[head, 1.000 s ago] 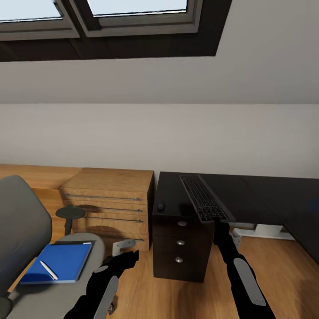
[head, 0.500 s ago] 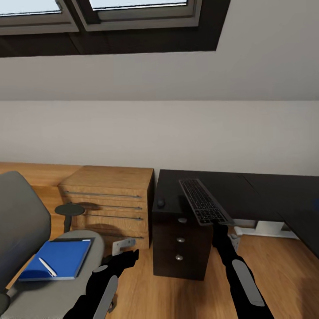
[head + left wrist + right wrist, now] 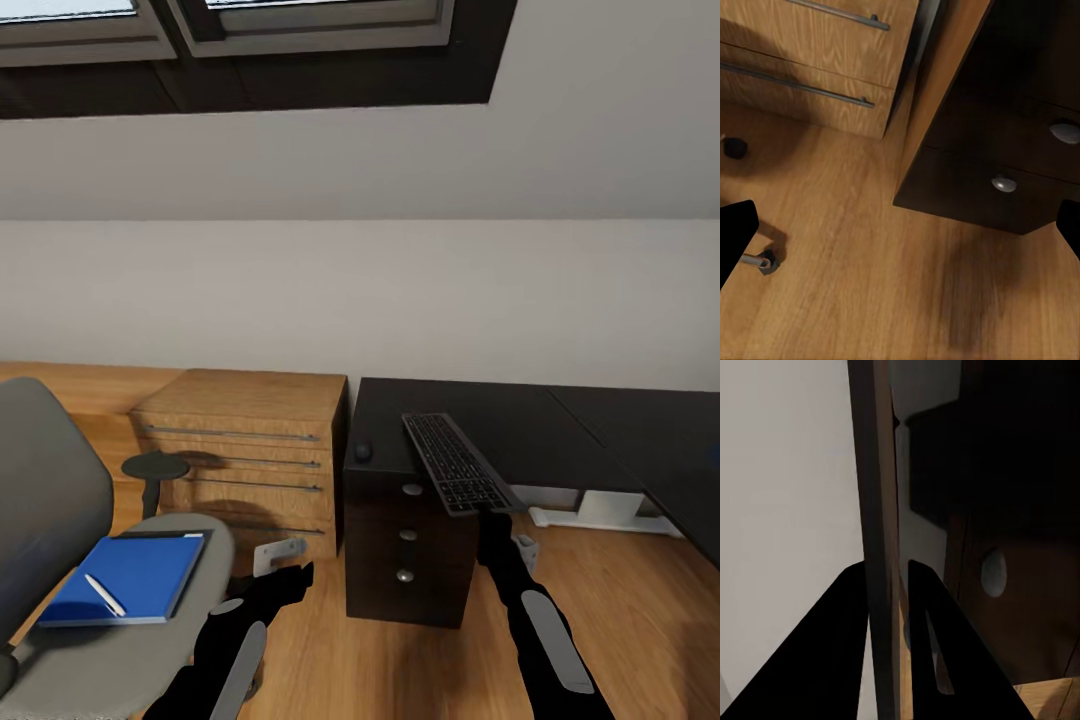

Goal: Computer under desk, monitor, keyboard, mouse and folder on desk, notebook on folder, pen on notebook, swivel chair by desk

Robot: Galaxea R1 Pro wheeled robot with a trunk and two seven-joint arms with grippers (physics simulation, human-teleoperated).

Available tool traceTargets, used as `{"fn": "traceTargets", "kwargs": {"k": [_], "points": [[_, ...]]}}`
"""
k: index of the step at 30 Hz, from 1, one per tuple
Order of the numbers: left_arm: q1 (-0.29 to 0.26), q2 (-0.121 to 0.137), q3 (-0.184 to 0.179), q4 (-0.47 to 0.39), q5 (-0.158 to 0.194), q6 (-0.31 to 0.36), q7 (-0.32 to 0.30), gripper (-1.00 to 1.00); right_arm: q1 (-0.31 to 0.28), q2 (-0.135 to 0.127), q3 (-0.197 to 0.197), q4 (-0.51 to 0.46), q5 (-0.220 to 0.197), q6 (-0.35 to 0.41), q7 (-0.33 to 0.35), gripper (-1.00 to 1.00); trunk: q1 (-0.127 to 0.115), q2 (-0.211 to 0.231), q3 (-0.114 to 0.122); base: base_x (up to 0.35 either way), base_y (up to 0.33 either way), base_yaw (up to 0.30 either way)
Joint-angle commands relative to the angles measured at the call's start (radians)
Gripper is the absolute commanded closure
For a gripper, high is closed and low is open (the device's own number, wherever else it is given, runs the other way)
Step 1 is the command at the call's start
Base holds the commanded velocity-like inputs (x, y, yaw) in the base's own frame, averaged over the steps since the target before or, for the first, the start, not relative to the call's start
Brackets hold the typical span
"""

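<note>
While I hold the keyboard (image 3: 456, 462) by its near short end in the right gripper (image 3: 492, 513), it sticks out over the desk (image 3: 520, 425) corner like a plank, above the drawer unit (image 3: 408, 545). I judge it light and stiff, but a grip this far from its middle gives it leverage to pivot or slip between smooth pads, so I'd rather lower it flat than swing it. Seen from the right wrist, the fingers (image 3: 844, 660) are clamped on the board's thin edge (image 3: 879, 547), one on each face; the head camera can't confirm that contact. Only the head camera gives me the layout: the mouse (image 3: 362, 451) on the desk's left part, the blue folder (image 3: 125, 578) with the pen (image 3: 104, 595) on the chair (image 3: 60, 560). My left gripper (image 3: 295, 578) hangs low, and the left wrist shows its fingers (image 3: 733, 232) spread wide over bare floor (image 3: 870, 285), holding nothing
</note>
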Motion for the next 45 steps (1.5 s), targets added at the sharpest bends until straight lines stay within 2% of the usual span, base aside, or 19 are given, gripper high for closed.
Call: {"fn": "traceTargets", "kwargs": {"k": [1,6,15,27,35,41,42,45], "points": [[-0.001,0.0,-0.001,-0.001,0.011,0.003,0.009,-1.0,-0.001,0.001,-0.004,0.002,-0.011,0.007,0.006,1.0,0.0,-0.001,-0.001,0.0,0.0,0.0],[-0.001,0.001,-0.003,0.0,0.011,0.004,0.004,-1.0,-0.001,0.0,-0.004,0.002,-0.01,0.007,0.006,1.0,0.0,-0.001,-0.001,0.0,0.0,0.0],[-0.001,0.004,-0.036,0.003,0.011,0.004,0.002,-1.0,-0.001,0.0,-0.002,0.003,-0.005,0.005,0.007,1.0,0.0,-0.001,-0.001,0.165,0.0,0.0],[-0.001,0.004,-0.038,0.005,0.011,0.004,0.004,-1.0,-0.001,0.0,-0.002,0.003,-0.003,0.004,0.007,1.0,0.0,-0.001,-0.001,0.231,0.0,0.0],[-0.001,0.005,-0.038,0.004,0.011,0.004,0.003,-1.0,-0.001,0.0,-0.001,0.003,-0.002,0.004,0.004,1.0,0.0,-0.001,-0.001,0.045,0.0,0.0],[-0.001,0.006,-0.038,0.004,0.011,0.004,0.003,-1.0,-0.002,-0.001,-0.001,0.002,-0.002,0.005,-0.024,1.0,0.0,-0.001,-0.001,0.002,0.0,0.0],[-0.001,0.006,-0.038,0.003,0.011,0.004,0.003,-1.0,-0.002,-0.002,-0.001,0.002,-0.002,0.005,-0.027,-1.0,0.0,-0.001,-0.001,0.0,0.0,0.0],[-0.001,0.006,-0.038,0.002,0.011,0.004,0.003,-1.0,-0.002,-0.002,-0.001,0.001,-0.002,0.005,-0.033,-1.0,0.0,-0.001,-0.001,0.0,0.0,0.0]]}}
